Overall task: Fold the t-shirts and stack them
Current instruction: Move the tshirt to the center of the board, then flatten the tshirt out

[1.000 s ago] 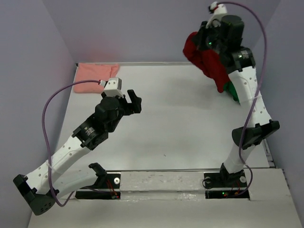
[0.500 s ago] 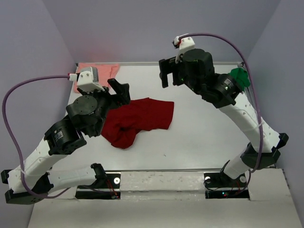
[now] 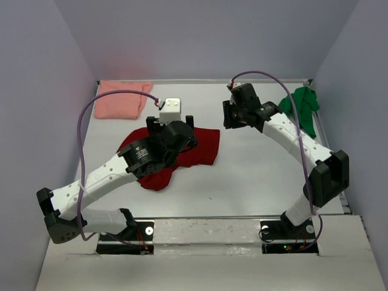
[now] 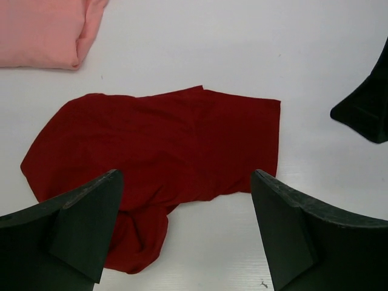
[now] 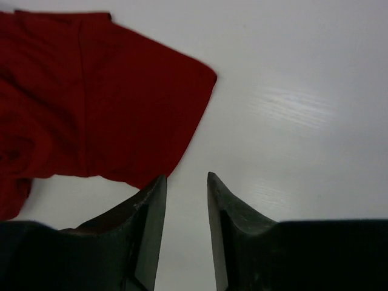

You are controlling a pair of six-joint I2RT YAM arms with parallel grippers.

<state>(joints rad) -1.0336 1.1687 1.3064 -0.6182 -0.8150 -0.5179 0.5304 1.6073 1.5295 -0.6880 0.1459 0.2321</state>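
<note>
Now the dark red t-shirt (image 3: 203, 145) lies crumpled mid-frame; left gripper (image 4: 185, 200) hangs wide open above it, right gripper (image 5: 185, 200) ajar and empty (beside its hem). We'd pinch corners, spread flat first.

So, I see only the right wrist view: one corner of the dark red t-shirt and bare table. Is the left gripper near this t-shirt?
Observer: Yes, the left gripper hangs open right above the dark red t-shirt and holds nothing.
Operator: Right. And is any t-shirt already folded?
Observer: A pale pink t-shirt lies folded at the far left corner of the table.
</note>
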